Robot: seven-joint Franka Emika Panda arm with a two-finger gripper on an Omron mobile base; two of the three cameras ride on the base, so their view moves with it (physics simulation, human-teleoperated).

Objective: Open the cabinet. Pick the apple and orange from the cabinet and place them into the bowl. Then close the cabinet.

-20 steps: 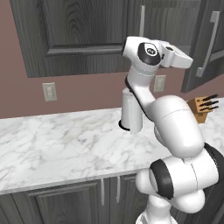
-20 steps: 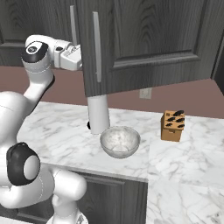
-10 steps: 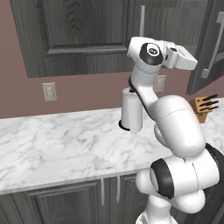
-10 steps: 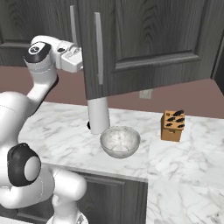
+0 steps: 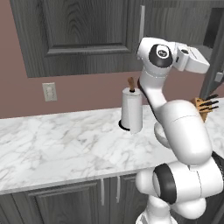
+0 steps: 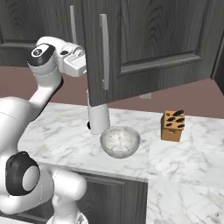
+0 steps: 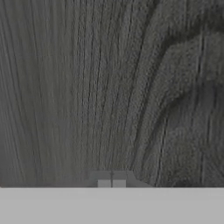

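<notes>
Gripper (image 7: 111,183) jaws closed, nothing held, pressed up vs inner face of cabinet (image 6: 148,39) door, which stands ajar. Bowl (image 6: 120,141) on counter (image 6: 57,140) just beside paper-towel roll (image 5: 131,109).

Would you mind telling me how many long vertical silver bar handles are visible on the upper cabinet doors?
2: one handle on the swung-open cabinet door, another handle on the door left of it, above the arm. Others may be hidden.

it was a home kitchen: a white marble counter (image 6: 65,140) ran along a mauve wall, with dark grey wood-grain cabinet (image 6: 148,39) doors above and below. on it stood a paper-towel roll (image 5: 131,109), a speckled bowl (image 6: 120,141) and a wooden knife block (image 6: 172,126); a wall outlet (image 5: 50,92) sat above.
</notes>
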